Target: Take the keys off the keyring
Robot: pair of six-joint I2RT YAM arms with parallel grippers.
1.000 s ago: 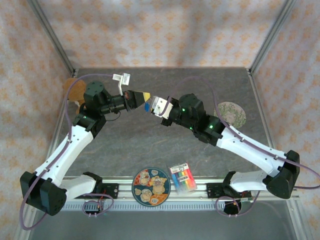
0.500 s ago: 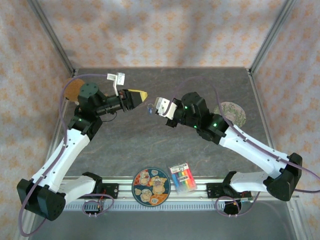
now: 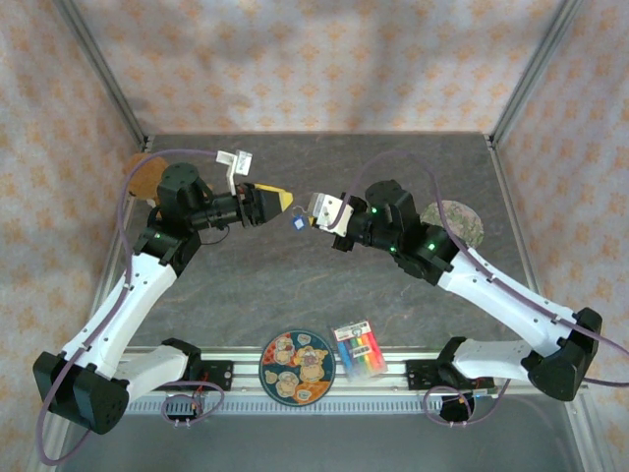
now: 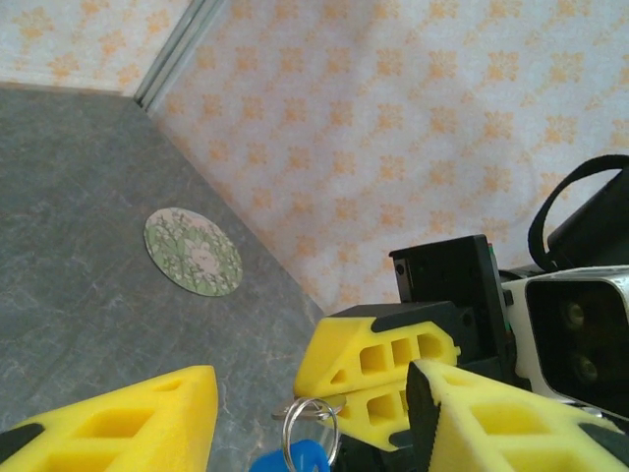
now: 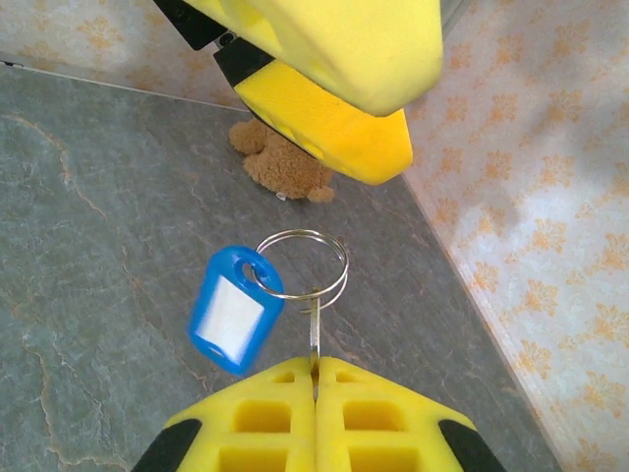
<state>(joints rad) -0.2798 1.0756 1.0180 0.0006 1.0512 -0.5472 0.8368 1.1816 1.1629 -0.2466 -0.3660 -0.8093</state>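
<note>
My right gripper point(image 5: 314, 366) is shut on the shaft of a small silvery key point(image 5: 314, 332). The key's head still sits on the steel keyring point(image 5: 305, 265). A blue tag point(image 5: 233, 310) hangs from the same ring. All of it is held above the grey table, seen from above as a blue speck point(image 3: 297, 223) just off the right gripper point(image 3: 313, 214). My left gripper point(image 3: 278, 205) faces it from the left, open. From the left wrist, the keyring point(image 4: 310, 433) and key point(image 4: 316, 408) lie between my spread yellow fingers point(image 4: 147, 413) without touching them.
A green patterned coaster point(image 3: 453, 223) lies at the right of the table. A brown plush toy point(image 3: 145, 177) sits at the far left by the wall. A cartoon plate point(image 3: 297, 368) and a rainbow-striped card point(image 3: 359, 350) rest on the front rail.
The left gripper has gone from shut to open and has drawn a little away from the right one. The ring with its blue tag now hangs from the right gripper alone.
</note>
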